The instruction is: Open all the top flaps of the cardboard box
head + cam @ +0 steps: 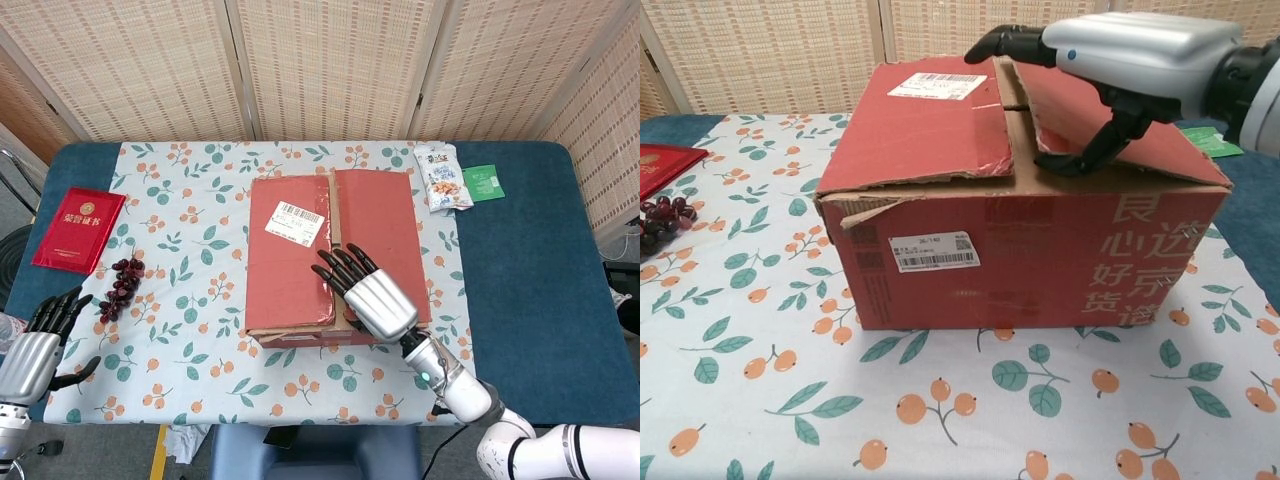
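Observation:
A red cardboard box (300, 285) (1020, 240) stands mid-table with its left top flap lying down and the right one slightly lifted at its inner edge. The left flap (285, 265) (925, 130) carries a white shipping label (295, 222) (937, 85). The right flap (390, 215) (1160, 145) has a torn near edge. My right hand (368, 297) (1110, 60) hovers over the centre seam with its fingers spread and reaching across the gap. Its thumb sits at the right flap's near inner corner. It holds nothing. My left hand (38, 345) is open, at the near left table edge, far from the box.
A red booklet (78, 228) and dark grapes (122, 285) (655, 225) lie to the left on the floral cloth (190, 330). A snack packet (441, 178) and a green sachet (482, 183) lie at the back right. Bamboo screens (320, 60) stand behind.

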